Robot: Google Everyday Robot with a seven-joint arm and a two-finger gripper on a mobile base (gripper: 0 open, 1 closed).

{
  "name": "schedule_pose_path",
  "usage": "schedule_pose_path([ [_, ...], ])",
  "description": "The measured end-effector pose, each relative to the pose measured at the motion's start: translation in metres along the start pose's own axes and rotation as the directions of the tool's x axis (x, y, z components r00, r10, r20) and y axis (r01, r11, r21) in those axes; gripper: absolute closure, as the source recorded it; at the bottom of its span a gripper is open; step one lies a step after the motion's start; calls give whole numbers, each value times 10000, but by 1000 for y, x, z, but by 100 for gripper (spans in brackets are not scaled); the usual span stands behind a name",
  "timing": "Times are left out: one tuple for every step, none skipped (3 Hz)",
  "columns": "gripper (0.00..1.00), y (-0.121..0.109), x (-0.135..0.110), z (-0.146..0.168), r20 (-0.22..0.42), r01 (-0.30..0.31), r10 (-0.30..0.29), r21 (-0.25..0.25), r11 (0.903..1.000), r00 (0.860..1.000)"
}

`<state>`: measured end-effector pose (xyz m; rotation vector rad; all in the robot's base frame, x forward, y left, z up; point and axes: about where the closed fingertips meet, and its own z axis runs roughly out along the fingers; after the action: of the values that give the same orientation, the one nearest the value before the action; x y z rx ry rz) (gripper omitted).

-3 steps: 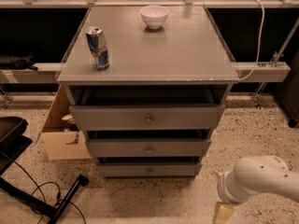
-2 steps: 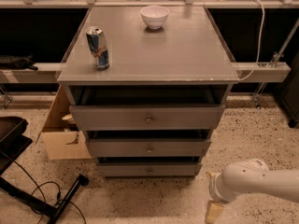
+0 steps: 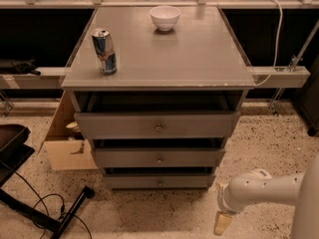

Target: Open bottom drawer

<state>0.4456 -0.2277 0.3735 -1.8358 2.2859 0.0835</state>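
Bottom drawer point(image 3: 134, 181) sits lowest in the cabinet, at 6 o'clock below the worktop point(image 3: 164, 59); we judge it shut. Claw point(image 3: 223, 223) hangs low at 4 o'clock from the knob point(image 3: 160, 182), apart, presumably to match knob height. Whether it is open or closed, we cannot tell.

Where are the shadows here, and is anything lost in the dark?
Camera view: overhead light; the blue-and-silver can and white bowl cast small soft shadows on the grey cabinet top; darkness fills the gap above the narrow grey bottom drawer; the robot's gripper, at lower right above the floor, is brightly lit.
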Motion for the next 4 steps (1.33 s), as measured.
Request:
schedule_pose_path([
  [0, -7, -19, 40, 86, 764, -766, 139, 9970, 9970],
  [0, -35, -30, 84, -297, 1354, -1344, 354, 9902, 9905],
  [0, -66, -43, 119, -853, 1893, -1854, 409, 9811, 9790],
  [0, -86, -57, 168, -1087, 2010, -1952, 452, 9785, 9747],
])
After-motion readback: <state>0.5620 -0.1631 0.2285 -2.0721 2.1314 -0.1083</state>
